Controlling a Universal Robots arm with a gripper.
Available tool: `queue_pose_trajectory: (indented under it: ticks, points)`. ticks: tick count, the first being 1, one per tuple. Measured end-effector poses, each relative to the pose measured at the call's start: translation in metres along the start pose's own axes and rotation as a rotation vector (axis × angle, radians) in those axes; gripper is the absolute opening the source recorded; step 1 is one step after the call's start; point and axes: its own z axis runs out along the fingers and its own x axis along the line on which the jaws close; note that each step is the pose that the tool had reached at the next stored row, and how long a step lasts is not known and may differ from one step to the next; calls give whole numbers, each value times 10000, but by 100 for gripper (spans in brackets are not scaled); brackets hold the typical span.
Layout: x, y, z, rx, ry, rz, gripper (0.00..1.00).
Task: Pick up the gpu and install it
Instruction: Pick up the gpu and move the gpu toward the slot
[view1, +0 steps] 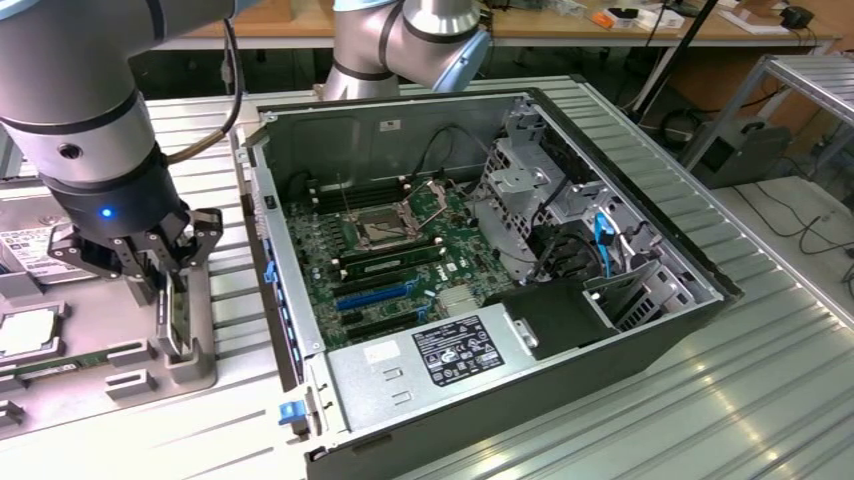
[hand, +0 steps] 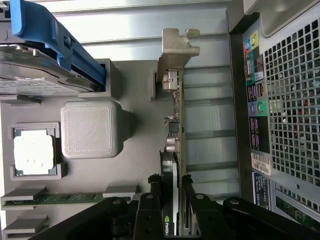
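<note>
Jaws: the gripper (view1: 158, 288) (hand: 171, 181) is down over the gpu; in the wrist view its black fingers (hand: 152, 200) press against both faces with no gap showing, so the jaws are closed on the card.
Gpu: the gpu (view1: 172, 322) (hand: 175, 117) stands on its long edge in a slot of the grey holder (view1: 150, 386) (hand: 136, 150), along the holder's edge nearest the computer case (view1: 641, 300) (hand: 282, 115).
Holder: it lies on the ribbed metal desk (view1: 761, 400) (hand: 150, 22), towards the desk's edge at the exterior view's left, just beside the case.
Neighbours on the holder: a hard drive (view1: 19, 250) (hand: 45, 82) in a blue carrier, a processor chip (view1: 27, 332) (hand: 33, 155), a green memory stick (view1: 56, 362) (hand: 60, 198) and a raised grey block (hand: 90, 130), all apart from the card.
In the way: a strip of bare desk lies between card and case.
Exterior view: the case lies open, the motherboard (view1: 387, 250) facing up.
Wrist view: the card's silver bracket (hand: 176, 50) is at the end far from the fingers, and the case's rear ports face the card.
</note>
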Motion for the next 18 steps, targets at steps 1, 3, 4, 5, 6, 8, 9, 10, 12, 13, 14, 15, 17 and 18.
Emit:
queue_pose_trajectory:
  ticks: [1,3,4,5,6,8,9,10,12,13,14,15,17,18]
  points:
    - [0,0,-3,-1,0,0,27]
    - [0,1,-11,0,0,0,27]
    - [-1,1,-18,0,1,0,27]
    - [-1,1,-23,0,1,-1,27]
    - [-1,1,-27,0,2,0,27]
    - [-1,2,-41,0,3,0,27]
    - [-1,2,-47,0,3,0,27]
    - [-1,2,-52,0,3,0,27]
    - [-2,3,-60,0,3,0,27]
    - [-2,3,-65,0,4,0,27]
    - [-2,3,-68,0,4,0,27]
    - [-2,3,-74,1,4,0,27]
    - [-2,4,-87,1,5,0,27]
    - [-2,4,-96,0,6,0,27]
